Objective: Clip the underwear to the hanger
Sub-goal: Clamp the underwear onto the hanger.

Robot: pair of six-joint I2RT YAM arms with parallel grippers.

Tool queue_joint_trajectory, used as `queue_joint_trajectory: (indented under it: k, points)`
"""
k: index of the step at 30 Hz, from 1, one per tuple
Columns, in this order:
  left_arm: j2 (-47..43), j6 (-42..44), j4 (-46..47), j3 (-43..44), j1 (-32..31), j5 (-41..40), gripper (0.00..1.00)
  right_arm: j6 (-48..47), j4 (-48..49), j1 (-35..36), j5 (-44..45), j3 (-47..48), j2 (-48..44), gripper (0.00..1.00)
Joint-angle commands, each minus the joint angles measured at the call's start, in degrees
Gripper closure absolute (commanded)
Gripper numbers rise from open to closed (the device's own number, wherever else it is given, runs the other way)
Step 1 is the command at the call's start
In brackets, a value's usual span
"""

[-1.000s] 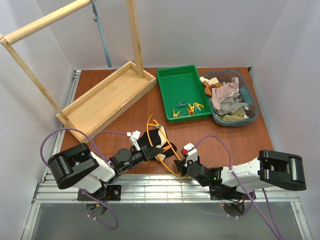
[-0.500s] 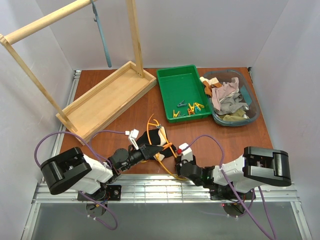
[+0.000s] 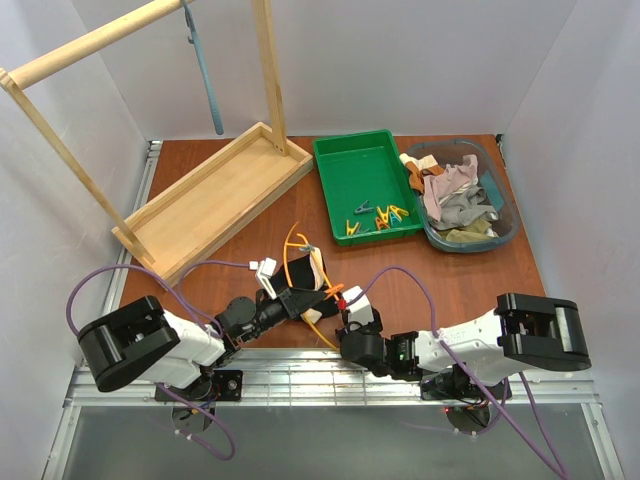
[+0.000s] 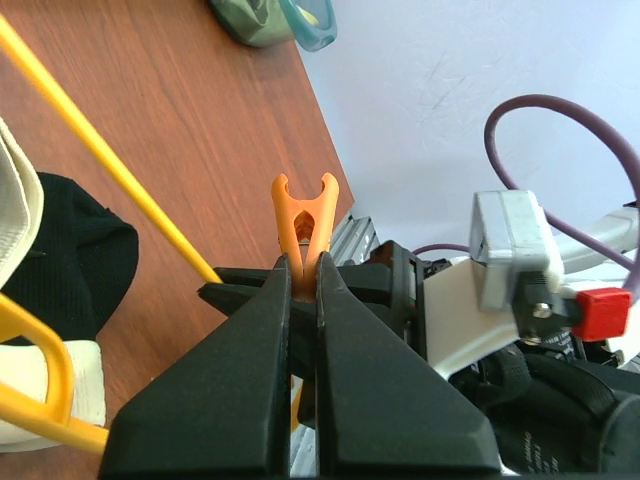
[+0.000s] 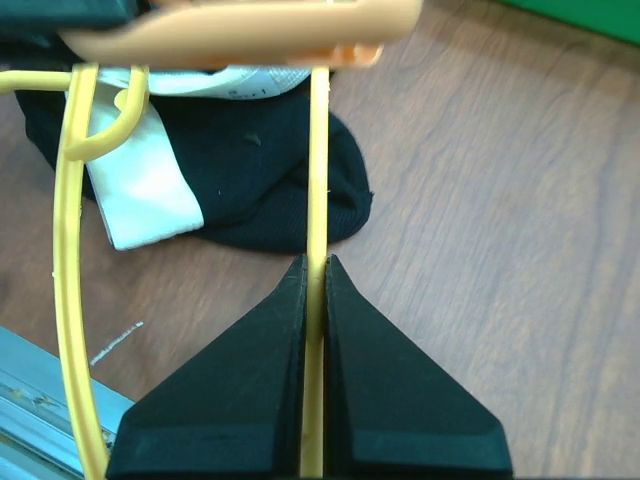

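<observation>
From above, the thin yellow-orange plastic hanger (image 3: 286,255) lies on the brown wooden table (image 3: 470,275) near its front edge, between the two arms, with the small black underwear with a cream waistband (image 3: 303,272) bunched against it. The left gripper (image 3: 318,297) reaches in from the left and pinches an orange plastic clothes peg (image 3: 334,292). The right gripper (image 3: 345,325) comes in from the right at the hanger's lower end; its grip is too small to read here. Farther back stand a green plastic tray holding coloured pegs (image 3: 340,160), a clear tub of mixed clothes (image 3: 505,225) and a wooden drying rack (image 3: 215,195) with a grey-blue hanger (image 3: 205,70) on its bar.

The left wrist view shows the left gripper (image 4: 305,265) shut tight on the orange peg (image 4: 305,215), whose forked end sticks up past the fingertips. One yellow hanger rod (image 4: 100,145) crosses the table (image 4: 180,100) beside the black underwear (image 4: 70,260) (the right arm's wrist fills the right side).

In the right wrist view, the right gripper (image 5: 316,262) is closed on a straight yellow hanger rod (image 5: 318,160) running between its fingers. The underwear (image 5: 260,170) lies on the table (image 5: 480,200) just beyond the fingertips, under that rod, and the peg (image 5: 240,20) hangs blurred along the top.
</observation>
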Motion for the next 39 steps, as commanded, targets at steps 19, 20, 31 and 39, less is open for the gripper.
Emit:
queue_joint_trajectory:
  k: [19, 20, 31, 39]
  points:
    - [0.86, -1.23, -1.85, -8.39, -0.37, -2.33, 1.00, 10.91, -20.68, 6.71, 21.96, 8.30, -6.03, 0.99]
    - [2.09, -1.58, -0.53, -8.65, -0.28, -1.98, 1.00, 10.74, -20.60, 7.23, 22.23, 8.39, -6.03, 0.99]
    - [16.25, -3.96, 21.79, -10.94, -0.46, 1.71, 1.00, 10.56, -20.69, 8.64, 22.41, 9.62, -4.54, 0.99]
    - [11.54, -1.41, 19.03, -11.03, -1.07, 0.92, 1.00, 11.44, -20.60, 8.64, 21.70, 9.36, -4.10, 0.99]
